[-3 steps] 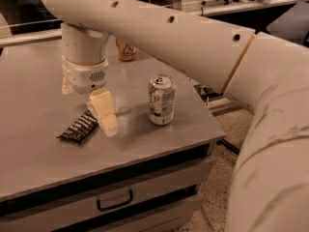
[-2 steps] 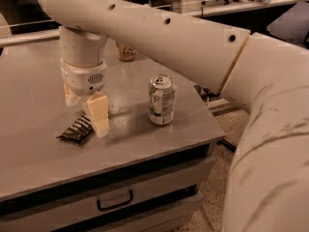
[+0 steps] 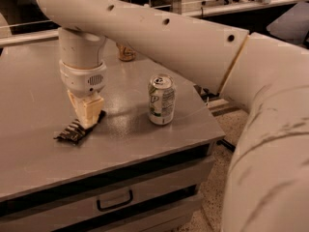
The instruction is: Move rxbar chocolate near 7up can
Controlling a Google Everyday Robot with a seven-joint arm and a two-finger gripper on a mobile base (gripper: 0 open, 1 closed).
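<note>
The rxbar chocolate [image 3: 72, 131] is a flat dark wrapper with pale lettering, lying on the grey table top [image 3: 38, 105] at the front left. My gripper [image 3: 87, 119] points straight down over the bar's right half, its cream fingers [image 3: 89, 111] touching or almost touching the wrapper and hiding part of its middle. The 7up can [image 3: 161, 99] is white and green with a silver top. It stands upright to the right of the gripper, about a can's height away from the bar.
A gold-brown can [image 3: 127, 52] stands at the back of the table, partly hidden behind my arm. The table's right edge [image 3: 212, 120] runs close past the 7up can. Drawers with a handle [image 3: 114, 200] sit below the front edge.
My gripper has moved left and down, from beside the bar's right end to directly onto it. The bar has shifted slightly and the 7up can has not moved.
</note>
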